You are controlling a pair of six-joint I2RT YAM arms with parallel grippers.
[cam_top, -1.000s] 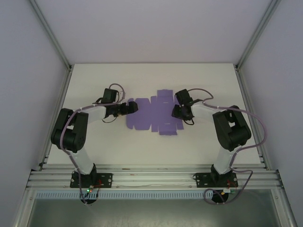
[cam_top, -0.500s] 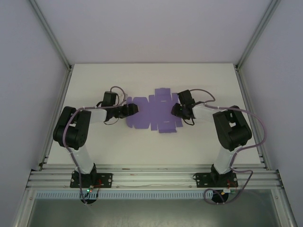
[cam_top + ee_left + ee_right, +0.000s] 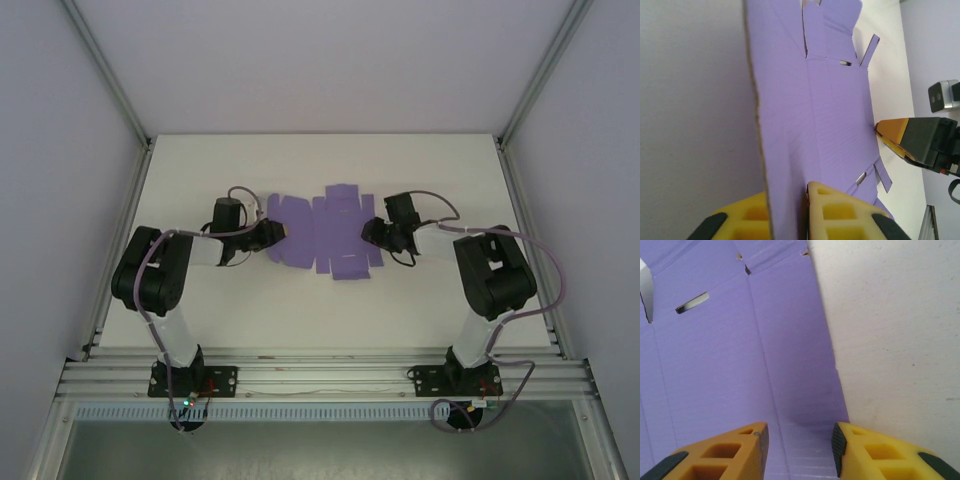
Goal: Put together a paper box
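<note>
The unfolded paper box [image 3: 325, 235] lies mid-tabletop [image 3: 420, 300], its left edge pinched by the left pincer [image 3: 786, 192], so the right pincer [image 3: 799, 427] (spread, straddling the opposite edge) should close squarely before any folding.

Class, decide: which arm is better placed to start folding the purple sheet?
Probably left: the left gripper pinches the paper box at its edge; the right gripper is open at the opposite edge.

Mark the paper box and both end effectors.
paper box [image 3: 320, 238], top view, sheet centre.
left end effector [image 3: 787, 197], left wrist view, between fingertips.
right end effector [image 3: 800, 432], right wrist view, between fingertips.
</note>
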